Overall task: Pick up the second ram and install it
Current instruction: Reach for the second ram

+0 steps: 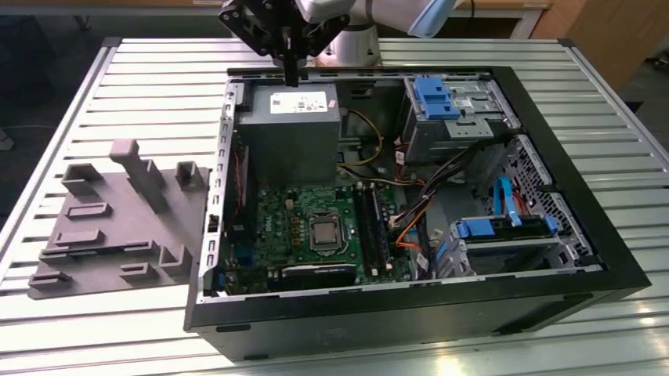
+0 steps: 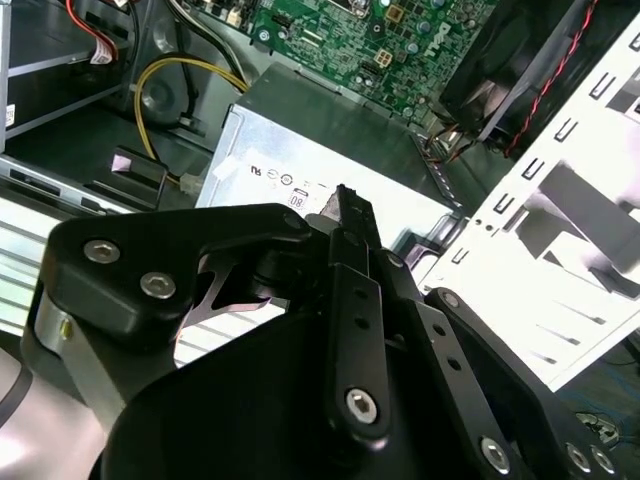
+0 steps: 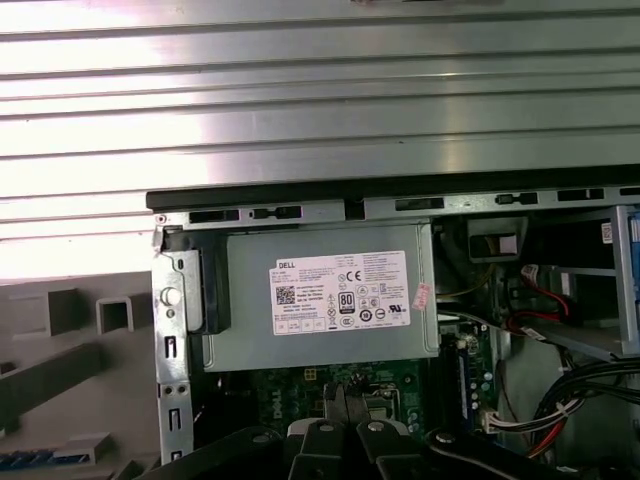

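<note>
My gripper hangs over the back of the open computer case, its fingers shut together with nothing between them. It points down at the grey power-supply box. In the second wrist view the closed fingertips sit over that box. The long black memory slots lie on the green motherboard, well in front of the gripper. A strip of blue shows on the grey holder tray; I cannot tell whether it is the second ram.
The grey moulded tray with upright posts lies on the slatted table on the exterior view's left of the case. Inside the case are blue drive brackets, cable bundles and a black fan.
</note>
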Action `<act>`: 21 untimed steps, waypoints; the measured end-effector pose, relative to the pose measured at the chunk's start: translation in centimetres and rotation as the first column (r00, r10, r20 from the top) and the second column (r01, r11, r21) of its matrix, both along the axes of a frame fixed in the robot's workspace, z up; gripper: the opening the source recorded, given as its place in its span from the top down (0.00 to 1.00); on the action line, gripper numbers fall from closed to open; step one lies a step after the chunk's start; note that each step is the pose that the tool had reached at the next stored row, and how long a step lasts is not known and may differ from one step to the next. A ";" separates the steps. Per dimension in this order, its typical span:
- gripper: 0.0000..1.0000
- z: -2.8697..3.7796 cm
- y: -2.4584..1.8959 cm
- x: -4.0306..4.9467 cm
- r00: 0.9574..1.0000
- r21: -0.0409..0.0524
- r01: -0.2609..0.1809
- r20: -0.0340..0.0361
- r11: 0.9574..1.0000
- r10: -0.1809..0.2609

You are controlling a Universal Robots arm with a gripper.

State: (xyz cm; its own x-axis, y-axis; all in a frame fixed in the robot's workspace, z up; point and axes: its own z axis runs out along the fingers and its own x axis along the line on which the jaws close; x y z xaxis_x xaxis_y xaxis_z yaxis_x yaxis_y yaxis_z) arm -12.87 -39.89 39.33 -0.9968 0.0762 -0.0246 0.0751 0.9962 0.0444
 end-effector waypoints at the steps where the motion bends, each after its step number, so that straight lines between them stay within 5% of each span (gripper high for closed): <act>1: 0.89 0.00 0.00 -0.03 1.000 0.000 0.000 0.000 1.000 0.000; 12: 0.89 0.00 0.00 -0.44 1.000 0.000 0.000 0.004 1.000 0.000; 21: 0.89 0.00 0.00 -1.67 1.000 0.000 0.000 0.012 1.000 0.000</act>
State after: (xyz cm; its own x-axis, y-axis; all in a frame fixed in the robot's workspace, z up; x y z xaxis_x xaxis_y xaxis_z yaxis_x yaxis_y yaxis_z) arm -14.54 -39.89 39.33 -0.9964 0.0761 -0.0364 0.0745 0.9962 0.0452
